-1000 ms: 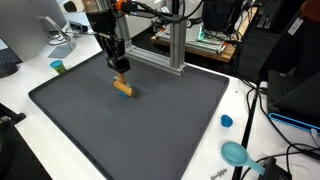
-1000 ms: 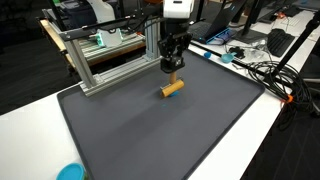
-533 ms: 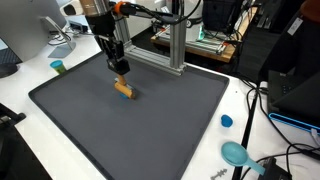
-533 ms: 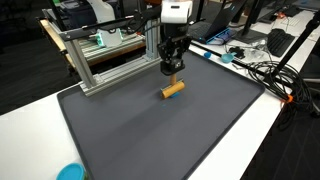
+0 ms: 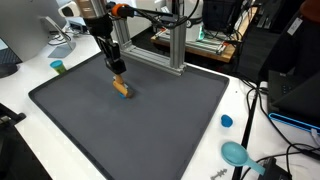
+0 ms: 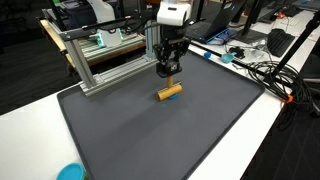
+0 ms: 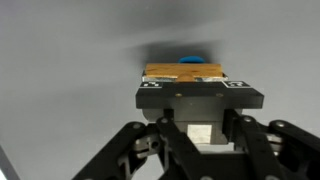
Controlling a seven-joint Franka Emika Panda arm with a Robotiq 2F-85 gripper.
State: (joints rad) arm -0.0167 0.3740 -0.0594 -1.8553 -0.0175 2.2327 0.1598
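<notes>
- Your fingers [image 5: 118,70] hold the handle of a wooden roller [image 5: 121,87], and both exterior views show the roller below them.
- The fingers stand partly open; they hold the roller's handle.
- The roller is held above the dark mat [image 6: 150,130] on the tabletop [image 6: 35,108], near the metal frame [image 6: 105,62].
- The wrist view shows a separate blue piece by the roller.

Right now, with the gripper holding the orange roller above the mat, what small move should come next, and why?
Probably a short level roll over the blue piece. The gripper holds the orange roller above the dark mat, by its handle. The wrist view shows the roller roughly centred in its grip, so little sideways correction seems needed.
</notes>
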